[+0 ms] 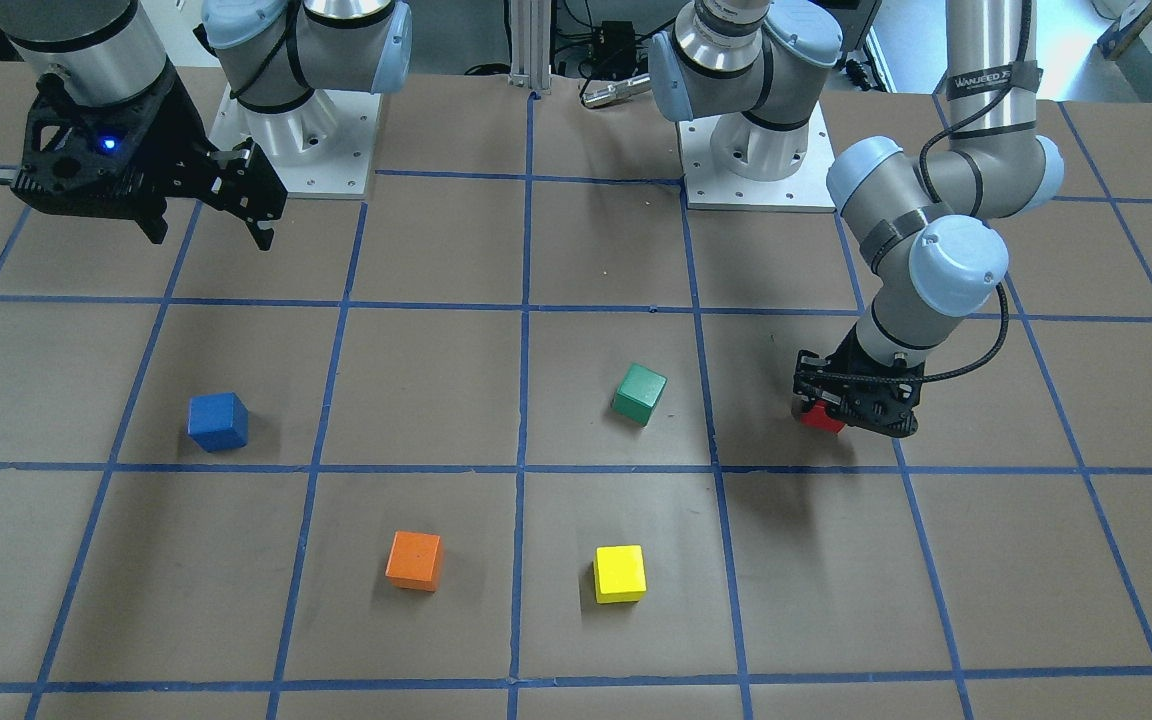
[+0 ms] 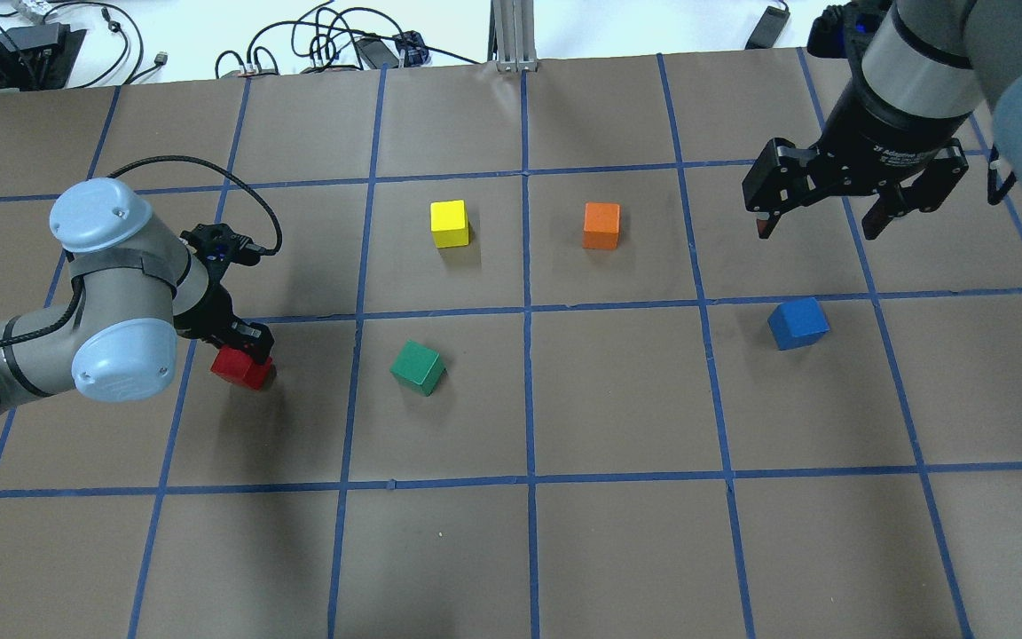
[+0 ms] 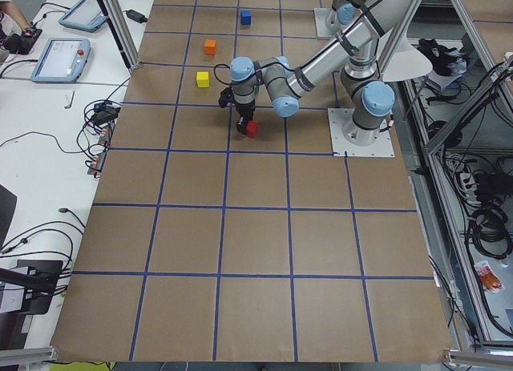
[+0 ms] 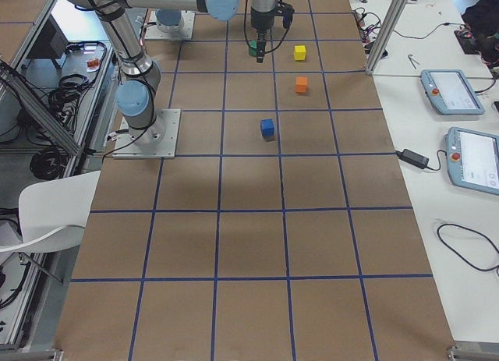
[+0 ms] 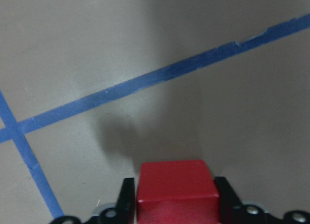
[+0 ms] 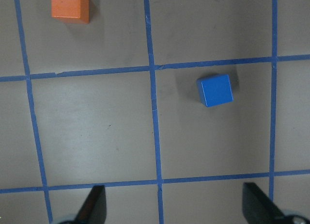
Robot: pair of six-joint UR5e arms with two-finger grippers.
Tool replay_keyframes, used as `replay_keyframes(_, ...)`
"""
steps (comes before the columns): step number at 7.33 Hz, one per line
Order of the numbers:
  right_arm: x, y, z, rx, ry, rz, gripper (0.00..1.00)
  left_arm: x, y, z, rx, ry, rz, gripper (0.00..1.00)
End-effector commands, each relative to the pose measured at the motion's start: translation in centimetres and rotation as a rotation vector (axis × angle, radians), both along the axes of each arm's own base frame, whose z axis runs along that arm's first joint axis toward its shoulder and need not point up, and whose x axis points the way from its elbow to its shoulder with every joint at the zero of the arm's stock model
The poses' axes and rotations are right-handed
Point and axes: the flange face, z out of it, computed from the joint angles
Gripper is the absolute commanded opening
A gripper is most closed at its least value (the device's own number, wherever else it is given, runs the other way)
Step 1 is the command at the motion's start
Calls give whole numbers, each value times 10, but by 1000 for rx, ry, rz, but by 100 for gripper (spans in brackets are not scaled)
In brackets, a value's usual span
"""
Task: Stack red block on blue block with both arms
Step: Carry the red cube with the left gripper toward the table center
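Note:
The red block [image 1: 821, 418] sits between the fingers of my left gripper [image 1: 839, 408], which is shut on it low over the table; it also shows in the overhead view [image 2: 242, 366] and in the left wrist view [image 5: 175, 187]. I cannot tell whether it still touches the paper. The blue block [image 1: 218, 421] stands alone on the table on the other side, also seen from overhead [image 2: 797, 323] and in the right wrist view [image 6: 215, 90]. My right gripper [image 2: 817, 226] is open and empty, high above the table, beyond the blue block.
A green cube [image 2: 417, 367] lies tilted between the red and blue blocks. A yellow cube [image 2: 450, 224] and an orange cube [image 2: 601, 225] stand farther out. Brown paper with blue tape grid lines [image 2: 527, 311] covers the table.

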Motion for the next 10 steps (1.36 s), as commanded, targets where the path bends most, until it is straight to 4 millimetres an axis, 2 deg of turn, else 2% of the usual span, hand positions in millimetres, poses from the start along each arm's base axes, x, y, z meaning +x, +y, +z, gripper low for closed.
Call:
replay_keyframes(1, 0, 0, 1, -5, 0, -9, 100, -11, -24, 43, 5, 14, 85, 26)
replay_keyframes(2, 0, 0, 0, -3, 0, -9, 100, -38, -39, 73, 19, 30, 103, 26)
replay_keyframes(3, 0, 0, 0, 0, 1, -9, 100, -98, -45, 87, -5, 83, 150, 26)
replay_keyframes(4, 0, 0, 0, 0, 1, -9, 100, -165, -46, 101, -37, 82, 131, 26)
replay_keyframes(5, 0, 0, -1, 0, 1, -9, 100, -223, -35, 107, -46, 90, 153, 27)
replay_keyframes(6, 0, 1, -3, 5, 2, -10, 100, -268, -26, 106, -58, 100, 177, 27)
replay_keyframes(7, -1, 1, -3, 5, 7, -10, 100, -307, -14, 95, -53, 103, 180, 27)
replay_keyframes(8, -1, 1, -5, 7, 13, 2, 100, -337, -9, 77, -67, 108, 163, 27)
replay_keyframes(10, -1, 1, -5, 7, 13, 2, 100, -348, -19, 38, -82, 87, 186, 27)
